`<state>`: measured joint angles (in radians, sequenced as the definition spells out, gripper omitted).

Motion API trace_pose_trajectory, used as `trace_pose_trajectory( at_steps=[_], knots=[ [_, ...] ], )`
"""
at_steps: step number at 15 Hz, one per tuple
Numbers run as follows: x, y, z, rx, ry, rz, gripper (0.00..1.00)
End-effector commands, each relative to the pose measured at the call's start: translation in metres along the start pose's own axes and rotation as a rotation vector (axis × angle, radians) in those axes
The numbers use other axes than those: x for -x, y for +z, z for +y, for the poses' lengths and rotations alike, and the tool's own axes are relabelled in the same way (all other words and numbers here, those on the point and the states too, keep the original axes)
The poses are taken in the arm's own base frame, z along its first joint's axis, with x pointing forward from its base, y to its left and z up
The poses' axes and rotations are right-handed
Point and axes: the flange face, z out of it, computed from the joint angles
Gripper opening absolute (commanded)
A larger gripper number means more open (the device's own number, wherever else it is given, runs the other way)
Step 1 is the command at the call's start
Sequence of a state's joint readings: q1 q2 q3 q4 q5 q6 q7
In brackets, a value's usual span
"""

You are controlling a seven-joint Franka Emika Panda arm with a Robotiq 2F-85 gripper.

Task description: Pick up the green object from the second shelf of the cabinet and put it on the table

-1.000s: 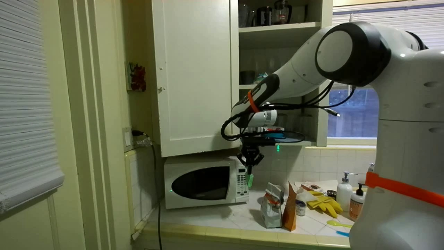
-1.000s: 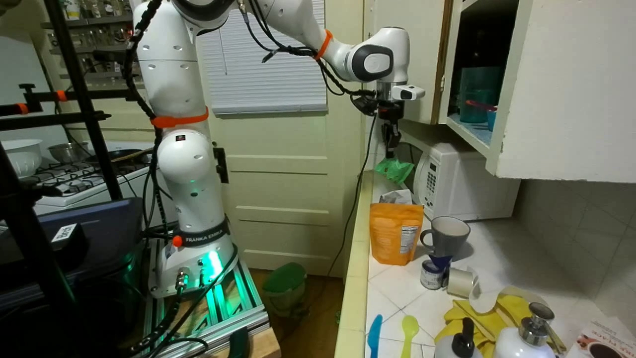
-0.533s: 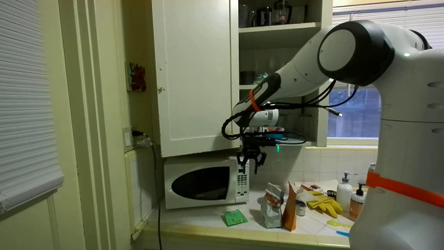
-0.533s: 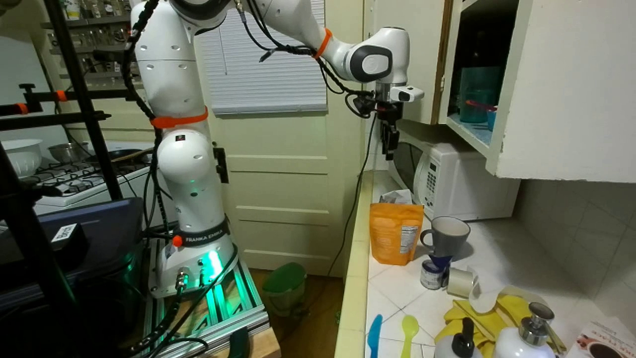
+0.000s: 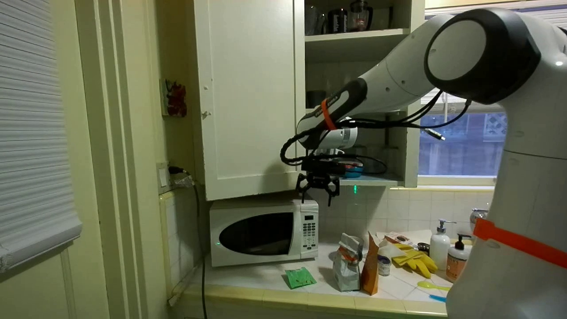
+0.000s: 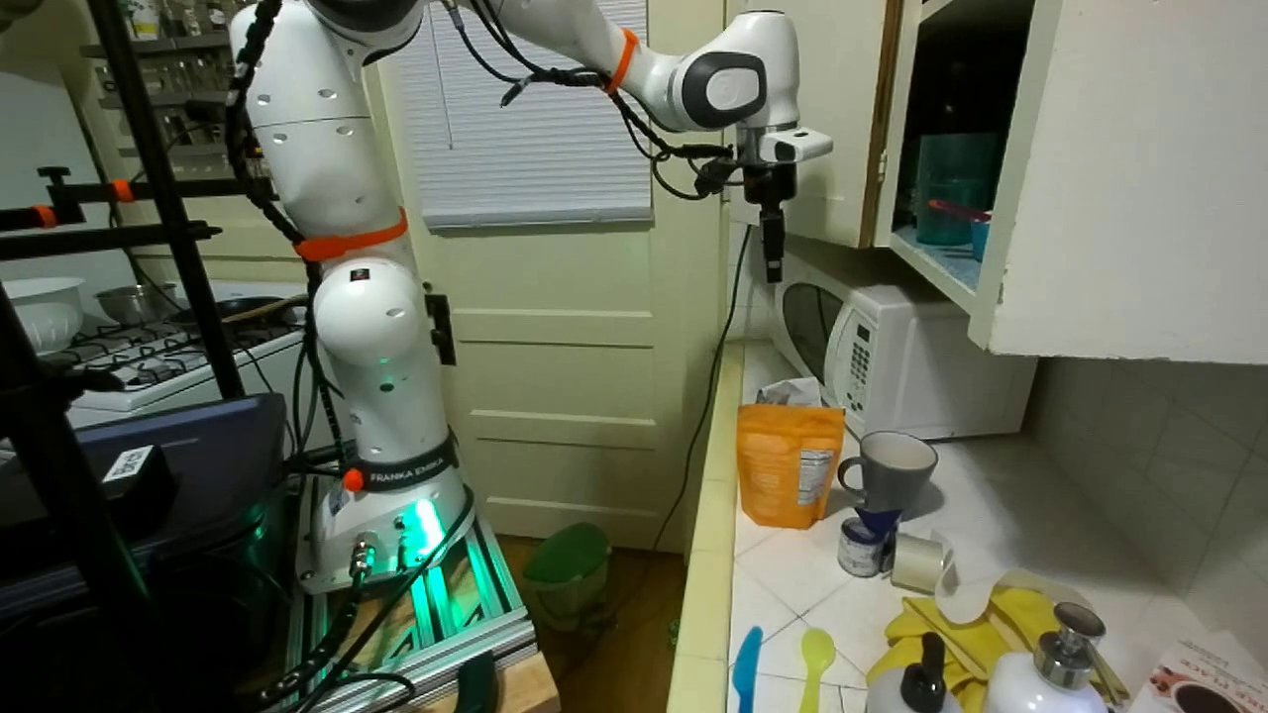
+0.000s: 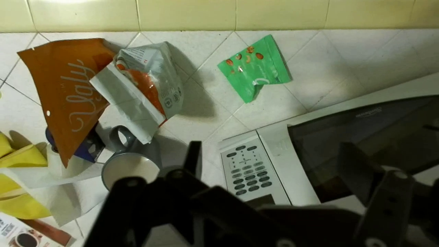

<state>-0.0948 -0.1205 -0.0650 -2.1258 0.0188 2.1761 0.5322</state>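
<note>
- Green packet (image 7: 253, 68) is seen lying on the countertop (image 5: 252, 277), in front of the microwave (image 5: 261, 235).
- Gripper (image 5: 316, 203) is suspended higher up, its jaws spread apart.

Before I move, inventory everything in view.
Counter: 1, white, along wall
Microwave: 1, white, counter
Packet: 1, green, counter, in front of microwave
Cabinet: 1, white, wall
Shelf vessels: several, mixed, cabinet
Pouch: 1, orange, counter
Folded bag: 1, silvery, beside pouch
Mug: 1, grey, counter
Can: 1, white and blue, counter
Gloves: count unclear, yellow, counter
Pump bottles: 2, white and orange-labelled, counter
Spoon: 1, lime, counter
Knife: 1, blue, counter
Stove: 1, white, background
Bin: 1, green, floor
Arm: 1, white, over counter
Tool: 1, black, open, above counter
</note>
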Motion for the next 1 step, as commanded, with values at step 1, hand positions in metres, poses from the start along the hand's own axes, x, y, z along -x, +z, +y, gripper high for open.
trace_pose_trajectory(
  at_steps=[1],
  knots=[
    [-0.0002,-0.0016,0.0001,-0.001,0.004,0.001,1.0]
  ],
)
